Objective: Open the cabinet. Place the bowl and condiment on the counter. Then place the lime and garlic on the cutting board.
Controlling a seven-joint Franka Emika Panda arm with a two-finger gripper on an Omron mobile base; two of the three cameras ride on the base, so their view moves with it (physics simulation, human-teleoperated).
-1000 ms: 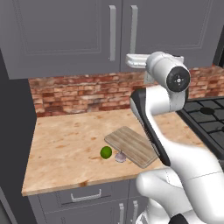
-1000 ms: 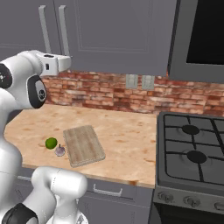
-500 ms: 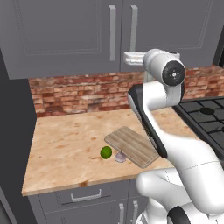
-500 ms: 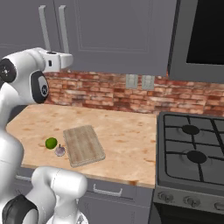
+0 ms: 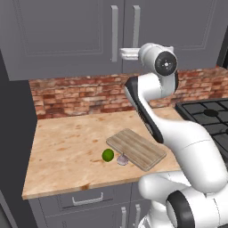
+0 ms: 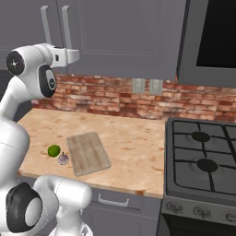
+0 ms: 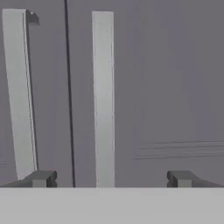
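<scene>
Kitchen counter [image 5: 67,147] holds lime [image 5: 107,155] and garlic [image 5: 122,159] at 9 o'clock of cutting board [image 5: 136,148]. Gripper [image 7: 109,179] spread wide, raised facing shut cabinet [image 7: 175,87], right handle [image 7: 103,96] between fingertips, likely to pull.

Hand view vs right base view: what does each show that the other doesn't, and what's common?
Hand view alone: the open hand from behind its fingertips, with the right door's handle standing between them.

Right base view alone: the stove, the brick backsplash, the counter, the cutting board, with the lime and garlic on the counter beside it.

Both: the cabinet, closed, and its two vertical handles.
</scene>
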